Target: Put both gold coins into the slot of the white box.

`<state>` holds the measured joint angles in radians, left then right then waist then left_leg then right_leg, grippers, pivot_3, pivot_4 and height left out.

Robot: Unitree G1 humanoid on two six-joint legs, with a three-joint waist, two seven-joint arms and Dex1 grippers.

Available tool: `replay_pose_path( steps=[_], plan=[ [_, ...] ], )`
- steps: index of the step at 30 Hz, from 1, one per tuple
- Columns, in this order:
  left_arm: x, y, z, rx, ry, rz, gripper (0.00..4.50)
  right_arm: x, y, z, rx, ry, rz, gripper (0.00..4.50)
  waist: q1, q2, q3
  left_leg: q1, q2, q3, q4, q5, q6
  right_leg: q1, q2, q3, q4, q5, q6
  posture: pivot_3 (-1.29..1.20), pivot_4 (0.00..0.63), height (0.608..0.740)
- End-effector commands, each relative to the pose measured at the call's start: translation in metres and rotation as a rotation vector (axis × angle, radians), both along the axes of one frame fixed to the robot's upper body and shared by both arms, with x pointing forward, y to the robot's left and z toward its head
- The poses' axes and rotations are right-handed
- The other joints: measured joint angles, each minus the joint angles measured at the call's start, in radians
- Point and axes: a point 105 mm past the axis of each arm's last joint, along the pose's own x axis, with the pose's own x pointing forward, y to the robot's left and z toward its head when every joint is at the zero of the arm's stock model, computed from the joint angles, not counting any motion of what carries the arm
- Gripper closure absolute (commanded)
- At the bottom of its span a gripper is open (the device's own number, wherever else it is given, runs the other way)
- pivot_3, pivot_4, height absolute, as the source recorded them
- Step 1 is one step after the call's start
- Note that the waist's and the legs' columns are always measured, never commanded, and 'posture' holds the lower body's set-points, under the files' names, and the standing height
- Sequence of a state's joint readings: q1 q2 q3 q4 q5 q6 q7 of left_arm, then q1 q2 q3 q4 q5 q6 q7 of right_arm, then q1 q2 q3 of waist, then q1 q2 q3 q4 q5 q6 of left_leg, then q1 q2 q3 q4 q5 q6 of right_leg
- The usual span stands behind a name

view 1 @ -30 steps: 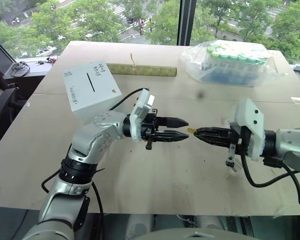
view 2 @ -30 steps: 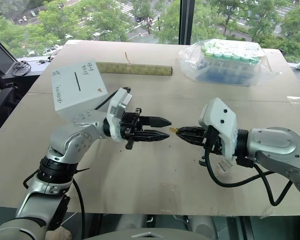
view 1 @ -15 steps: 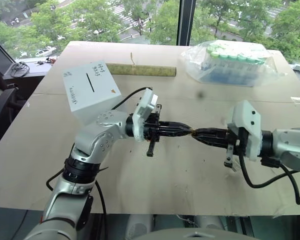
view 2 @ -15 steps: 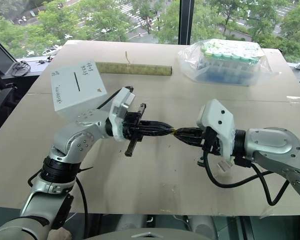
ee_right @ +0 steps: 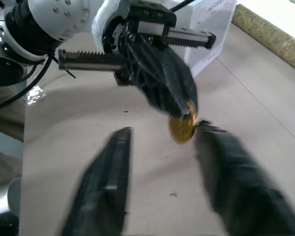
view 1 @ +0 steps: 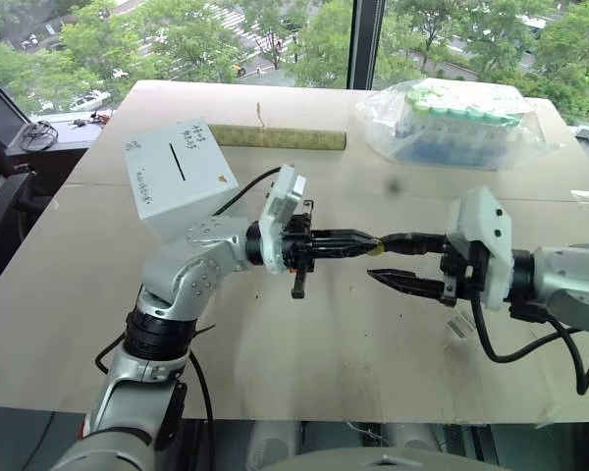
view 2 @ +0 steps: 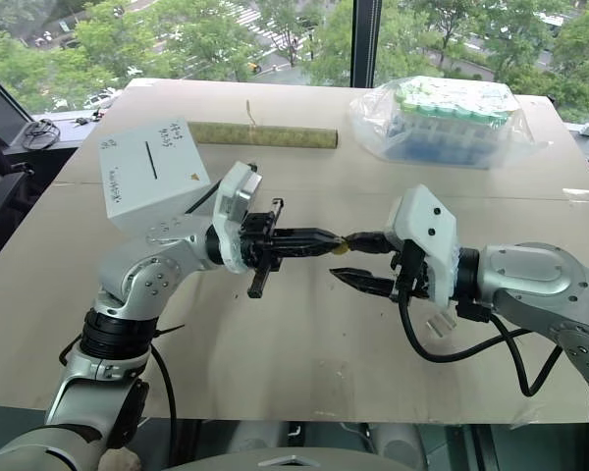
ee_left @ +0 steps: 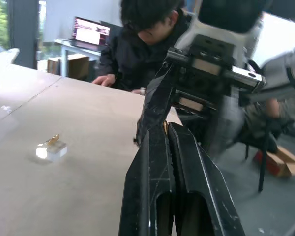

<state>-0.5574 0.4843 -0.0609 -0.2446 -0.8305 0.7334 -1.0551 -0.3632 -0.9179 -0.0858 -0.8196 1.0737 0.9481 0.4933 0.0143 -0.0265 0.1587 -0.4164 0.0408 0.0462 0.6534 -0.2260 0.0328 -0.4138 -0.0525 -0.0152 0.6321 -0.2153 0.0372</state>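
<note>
A small gold coin [ee_right: 181, 129] is pinched edge-on at the tip of my left gripper [view 1: 365, 242], which is shut on it and points level toward the right, above the middle of the table. My right gripper [view 1: 377, 259] faces it, open, one finger above and one below the coin [view 1: 374, 247], the upper one still touching it. The white box [view 1: 182, 177] stands tilted at the table's left behind my left arm, its black slot [view 1: 184, 162] facing up.
A clear bag of green-capped tubes [view 1: 456, 123] lies at the back right and a long greenish roll [view 1: 280, 138] at the back middle. A small clear holder [ee_left: 51, 149] with a gold bit on top sits on the table. A person [ee_left: 142, 44] sits beyond the table's right side.
The coin changed grippers: my left gripper came up to it and shut on it, then my right gripper, which had held it, opened and let go.
</note>
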Motion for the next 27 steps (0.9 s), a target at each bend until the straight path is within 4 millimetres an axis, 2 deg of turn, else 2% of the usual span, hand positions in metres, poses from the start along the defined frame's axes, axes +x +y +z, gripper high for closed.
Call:
replay_pose_path(
  steps=[1, 2, 3, 6, 9, 11, 13, 15, 18, 20, 22, 27],
  plan=[
    [0.0, 0.007, 0.035, -0.098, -0.046, 0.109, 4.5, 0.002, -0.02, 0.013, -0.033, -0.108, -0.061, 0.74, 0.001, 0.0, 0.0, 0.0, 0.0, 0.0, 0.0, 0.0, 0.0, 0.0, 0.0, 0.0, 0.0, 0.0, 0.0, 0.0, 0.15, 0.74],
    [0.004, 0.009, 0.042, -0.118, -0.061, 0.179, 4.5, 0.004, -0.026, 0.016, -0.052, -0.143, -0.092, 0.58, 0.003, 0.0, 0.0, 0.0, 0.0, 0.0, 0.0, 0.0, 0.0, 0.0, 0.0, 0.0, 0.0, 0.0, 0.0, 0.0, 0.15, 0.74],
    [0.007, 0.011, 0.048, -0.133, -0.074, 0.232, 4.5, 0.005, -0.031, 0.018, -0.059, -0.168, -0.113, 0.04, 0.001, -0.001, 0.0, 0.0, 0.0, 0.0, 0.0, 0.0, 0.0, 0.0, -0.001, 0.0, 0.0, 0.0, 0.001, 0.0, 0.15, 0.74],
    [0.024, 0.018, 0.067, -0.158, -0.137, 0.461, 4.5, 0.006, -0.041, 0.024, -0.065, -0.213, -0.142, 0.04, 0.001, -0.001, 0.0, 0.0, -0.001, 0.0, 0.0, 0.0, 0.0, 0.0, 0.0, 0.0, 0.0, 0.001, 0.002, 0.0, 0.15, 0.74],
    [0.046, 0.029, 0.086, -0.106, -0.26, 0.801, 4.5, 0.007, -0.047, 0.029, -0.052, -0.254, -0.147, 0.04, 0.001, -0.002, 0.001, 0.001, -0.001, 0.0, 0.001, 0.0, 0.0, 0.001, 0.0, 0.0, 0.001, -0.001, 0.005, 0.0, 0.15, 0.74],
    [0.064, 0.047, 0.098, -0.028, -0.35, 1.096, 4.5, 0.01, -0.049, 0.03, -0.037, -0.255, -0.148, 0.04, 0.0, -0.003, 0.001, 0.002, -0.001, 0.0, 0.001, 0.0, 0.0, 0.001, 0.0, 0.001, 0.002, 0.001, 0.007, 0.0, 0.15, 0.74],
    [0.071, 0.057, 0.108, -0.005, -0.398, 1.242, 4.5, 0.012, -0.049, 0.028, -0.043, -0.261, -0.142, 0.04, 0.0, -0.004, 0.002, 0.002, -0.001, 0.0, 0.001, 0.0, 0.0, 0.001, 0.001, 0.002, 0.003, 0.001, 0.007, 0.0, 0.15, 0.74],
    [0.08, 0.079, 0.12, 0.026, -0.466, 1.526, 4.5, 0.017, -0.049, 0.029, -0.039, -0.277, -0.133, 0.04, 0.0, -0.004, 0.002, 0.002, -0.001, 0.0, 0.001, 0.0, 0.0, 0.001, 0.002, 0.004, 0.003, 0.001, 0.007, 0.0, 0.15, 0.74],
    [0.08, 0.11, 0.127, 0.054, -0.445, 1.883, 4.5, 0.021, -0.05, 0.03, -0.051, -0.304, -0.117, 0.04, 0.001, -0.005, 0.003, 0.001, -0.002, 0.0, 0.001, 0.0, 0.0, 0.0, 0.002, 0.004, 0.002, 0.001, 0.006, 0.0, 0.15, 0.74],
    [0.075, 0.118, 0.13, 0.068, -0.444, 2.004, 4.5, 0.021, -0.051, 0.032, -0.059, -0.315, -0.105, 0.04, 0.001, -0.007, 0.004, 0.001, -0.002, 0.0, 0.0, 0.0, 0.0, 0.0, 0.002, 0.004, 0.001, 0.002, 0.005, 0.0, 0.15, 0.74],
    [0.074, 0.127, 0.122, 0.135, -0.391, 2.093, 4.5, 0.019, -0.051, 0.037, -0.039, -0.34, -0.079, 0.04, 0.001, -0.009, 0.005, 0.001, -0.002, 0.0, 0.0, 0.0, 0.0, 0.0, 0.002, 0.004, 0.001, 0.002, 0.005, 0.0, 0.15, 0.74],
    [0.076, 0.134, 0.101, 0.245, -0.265, 2.124, 4.5, 0.013, -0.053, 0.052, 0.065, -0.363, -0.046, 0.04, 0.001, -0.01, 0.006, 0.0, -0.001, -0.001, 0.0, 0.0, 0.0, 0.0, 0.002, 0.003, 0.002, 0.002, 0.005, 0.0, 0.15, 0.74]
  ],
)
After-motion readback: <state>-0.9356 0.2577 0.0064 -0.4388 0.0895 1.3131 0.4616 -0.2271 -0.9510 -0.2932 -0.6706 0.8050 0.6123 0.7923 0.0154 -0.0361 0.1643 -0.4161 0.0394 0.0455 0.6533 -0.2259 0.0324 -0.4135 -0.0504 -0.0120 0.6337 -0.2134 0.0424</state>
